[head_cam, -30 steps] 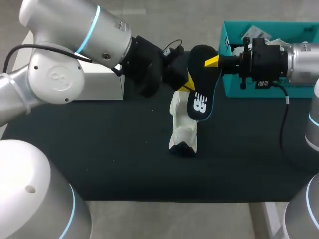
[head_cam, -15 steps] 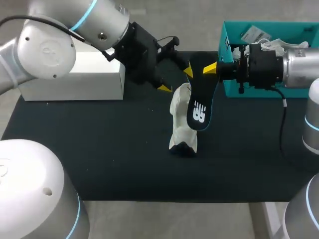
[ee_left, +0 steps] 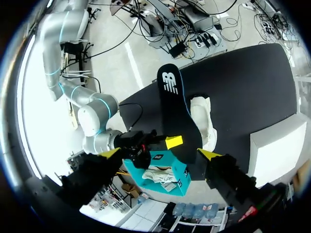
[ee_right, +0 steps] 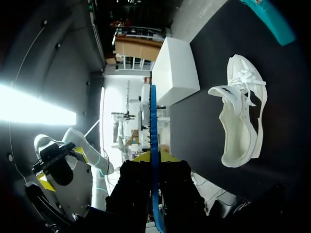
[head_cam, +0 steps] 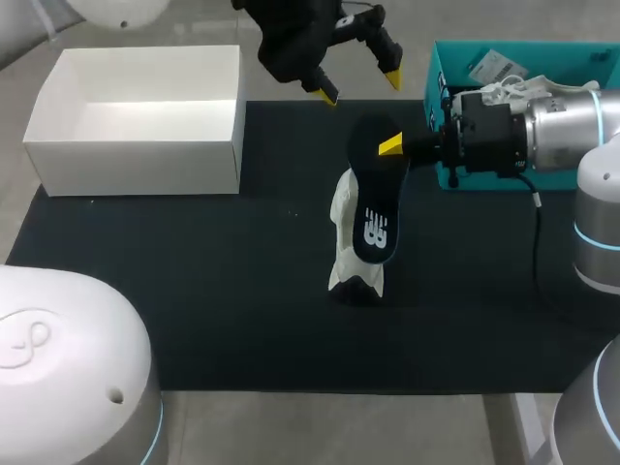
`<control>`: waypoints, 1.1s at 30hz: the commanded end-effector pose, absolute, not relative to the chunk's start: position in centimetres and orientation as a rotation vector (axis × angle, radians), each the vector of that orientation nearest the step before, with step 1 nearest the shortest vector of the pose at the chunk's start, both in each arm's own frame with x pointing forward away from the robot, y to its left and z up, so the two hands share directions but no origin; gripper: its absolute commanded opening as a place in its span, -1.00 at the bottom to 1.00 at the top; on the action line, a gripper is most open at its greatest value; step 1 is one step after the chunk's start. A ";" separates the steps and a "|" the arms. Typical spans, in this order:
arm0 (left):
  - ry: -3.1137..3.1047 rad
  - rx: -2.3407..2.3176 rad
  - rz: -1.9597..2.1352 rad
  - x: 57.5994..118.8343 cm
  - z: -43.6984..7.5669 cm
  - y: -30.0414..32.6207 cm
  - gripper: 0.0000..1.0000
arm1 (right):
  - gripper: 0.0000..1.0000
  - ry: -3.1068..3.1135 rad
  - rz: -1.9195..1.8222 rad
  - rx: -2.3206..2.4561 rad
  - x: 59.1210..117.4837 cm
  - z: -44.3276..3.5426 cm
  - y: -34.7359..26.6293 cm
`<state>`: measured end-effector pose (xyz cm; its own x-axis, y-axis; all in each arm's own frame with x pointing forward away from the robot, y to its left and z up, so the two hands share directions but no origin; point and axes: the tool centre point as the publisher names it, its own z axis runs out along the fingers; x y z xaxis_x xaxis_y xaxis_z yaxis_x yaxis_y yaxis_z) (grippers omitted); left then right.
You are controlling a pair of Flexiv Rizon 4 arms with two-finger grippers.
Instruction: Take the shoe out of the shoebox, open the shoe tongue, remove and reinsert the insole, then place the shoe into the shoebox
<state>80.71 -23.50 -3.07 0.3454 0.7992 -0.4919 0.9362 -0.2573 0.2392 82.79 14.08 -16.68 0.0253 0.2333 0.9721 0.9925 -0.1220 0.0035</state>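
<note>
Your right tool (head_cam: 392,145) is clamped on one end of the black insole (head_cam: 373,199). Both yellow-tipped fingers press its two faces, and in the right wrist view the insole shows edge-on as a thin blue line between them. From that grip the insole slants down over the white shoe (head_cam: 347,254), with the end bearing the white mark lowest. Whether that end touches the shoe cannot be told from these views.

The shoe lies on the black counter (head_cam: 194,291), outside any box, with its opening turned toward the right tool and its laces loose.

Your left tool (head_cam: 359,85) hangs beyond the shoe, near the counter's far edge — fingers spread wide, holding nothing. In its own wrist view the insole and the right tool sit ahead of it, framed by the two tips but untouched.

The white shoebox (head_cam: 136,155) stands open, well to the left of the shoe. A teal bin (head_cam: 435,73) with crumpled white material inside sits to the right of the shoe — the right arm passes in front of it.
</note>
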 end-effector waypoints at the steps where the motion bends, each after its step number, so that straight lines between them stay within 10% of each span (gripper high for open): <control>1: 1.759 2.220 -0.167 81.8 -2.5 -25.3 1.00 | -1.00 -1.310 -1.162 -1.481 83.2 -16.7 14.8; 33: 1.948 2.244 -0.069 81.5 -3.1 -23.4 1.00 | -1.00 -1.289 -1.200 -1.540 83.0 -16.4 14.1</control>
